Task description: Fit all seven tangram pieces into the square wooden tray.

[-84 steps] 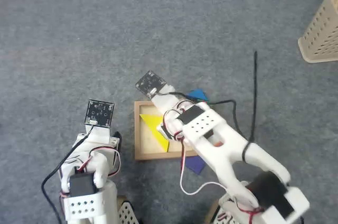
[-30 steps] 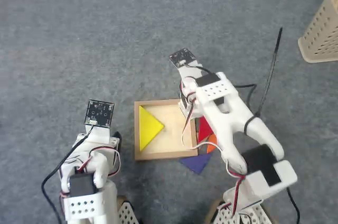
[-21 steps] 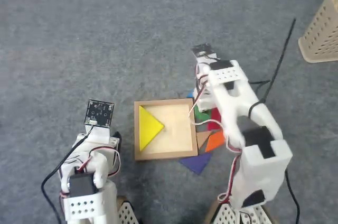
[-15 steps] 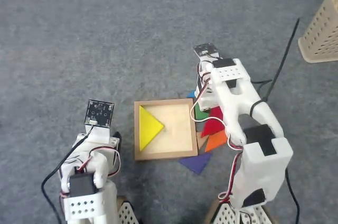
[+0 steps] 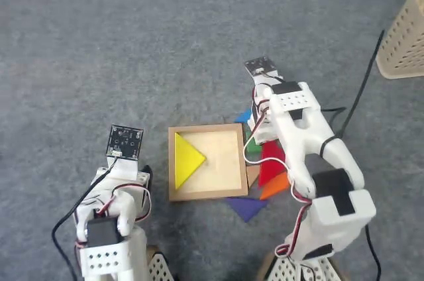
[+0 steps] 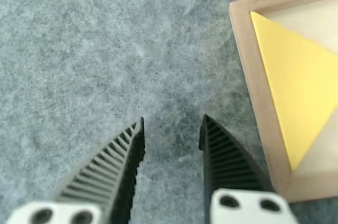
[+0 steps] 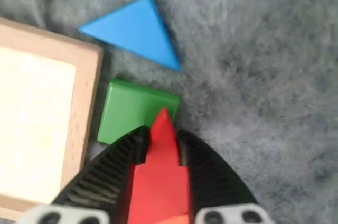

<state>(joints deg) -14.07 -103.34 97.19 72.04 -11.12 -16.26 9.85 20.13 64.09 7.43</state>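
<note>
The square wooden tray lies mid-table with a yellow triangle flat in its left part. Just right of the tray lie loose pieces: a blue triangle, a green square, a red triangle, an orange piece, a purple triangle and a brown piece. My right gripper is down among them, its fingers closed on both sides of the red triangle's tip, next to the green square. My left gripper hangs open over bare mat, left of the tray.
Grey felt mat covers the table. A beige perforated basket stands at the far right edge. A black cable trails from the right arm. Free mat lies left of and behind the tray.
The right arm swung from over the tray, where it left the yellow triangle, to the loose pieces on the right and settled on the red triangle. The left arm stayed still.
</note>
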